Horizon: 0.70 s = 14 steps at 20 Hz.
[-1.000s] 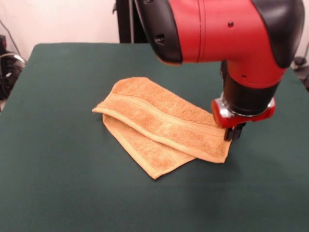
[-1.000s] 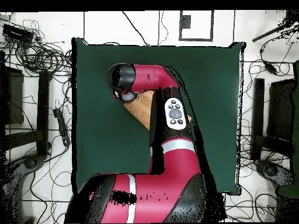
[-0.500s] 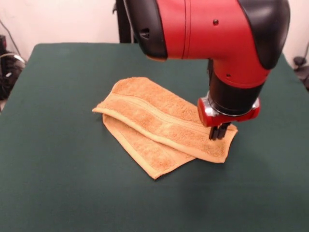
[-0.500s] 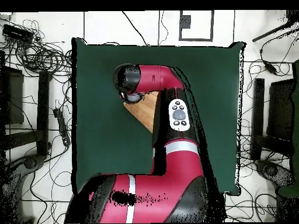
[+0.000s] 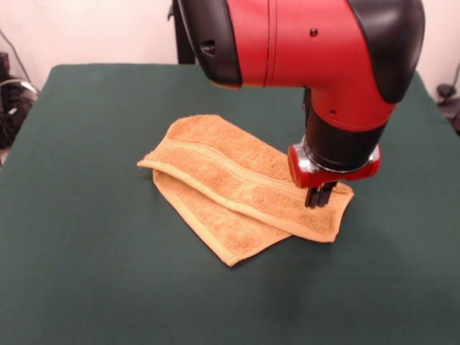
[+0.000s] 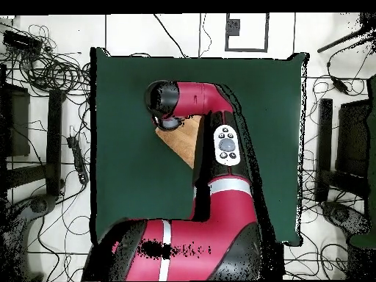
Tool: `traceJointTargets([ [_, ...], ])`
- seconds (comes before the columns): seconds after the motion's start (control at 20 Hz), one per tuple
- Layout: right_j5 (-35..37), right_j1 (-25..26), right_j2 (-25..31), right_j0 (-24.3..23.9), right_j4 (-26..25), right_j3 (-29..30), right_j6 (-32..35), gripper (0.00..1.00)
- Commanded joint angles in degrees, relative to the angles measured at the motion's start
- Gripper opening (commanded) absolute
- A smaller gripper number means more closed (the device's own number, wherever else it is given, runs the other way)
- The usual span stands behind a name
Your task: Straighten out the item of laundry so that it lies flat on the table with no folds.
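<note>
One camera sits low and close across the table (image 5: 86, 287), looking along its green top at the towel (image 5: 244, 188) and the arm (image 5: 323, 65) that fills the upper frame. The other hangs high above, looking straight down on the whole table (image 6: 125, 132) and surrounding floor. Both share the table, towel and arm.

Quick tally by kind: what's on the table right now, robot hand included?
Towels: 1, orange-tan towel, folded over itself
Robot hands: 1, hand over the towel's end
Tables: 1, green table
Total: 3
</note>
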Motion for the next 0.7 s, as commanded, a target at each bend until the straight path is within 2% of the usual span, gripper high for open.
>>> traceJointTargets([
  [0.05, 0.66, 2.73, 0.59, 0.85, 1.25, 3.78, 10.54, 0.0],
  [0.35, 2.11, 4.05, 2.16, 1.41, 4.85, 1.35, 13.85, 0.0],
  [0.7, 2.02, 5.91, 3.32, 4.47, 9.24, -1.51, 17.43, 0.0],
])
